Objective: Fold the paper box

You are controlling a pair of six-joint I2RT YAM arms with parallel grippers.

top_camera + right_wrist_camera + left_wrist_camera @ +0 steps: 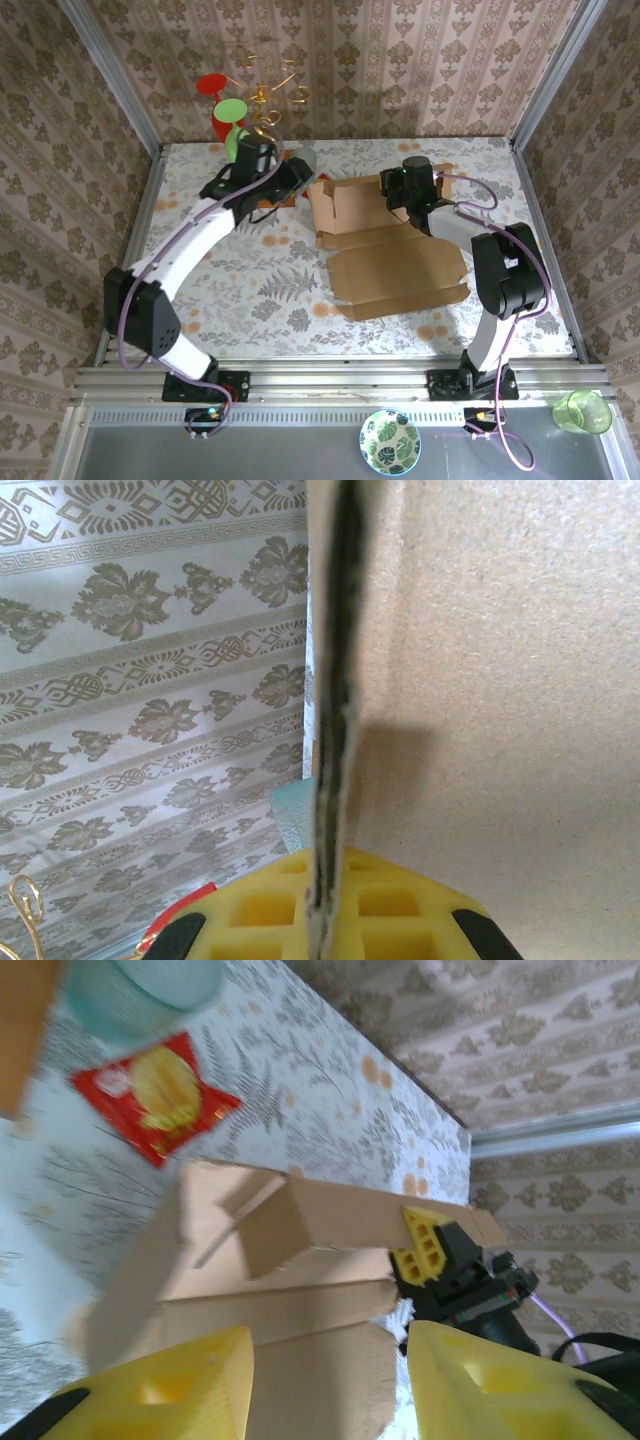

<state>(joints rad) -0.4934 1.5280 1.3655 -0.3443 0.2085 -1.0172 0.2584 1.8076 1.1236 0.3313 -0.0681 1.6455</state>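
Cardboard paper box (400,275), half-raised: right claw (325,890) clenched on upright flap (330,680), left claw (328,1360) released alongside; risk, flap buckling or springing flat if pulled unsupported.

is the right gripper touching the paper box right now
Touching. In the right wrist view, the edge of the paper box runs straight down between the yellow pads of the right gripper, with no gap on either side.
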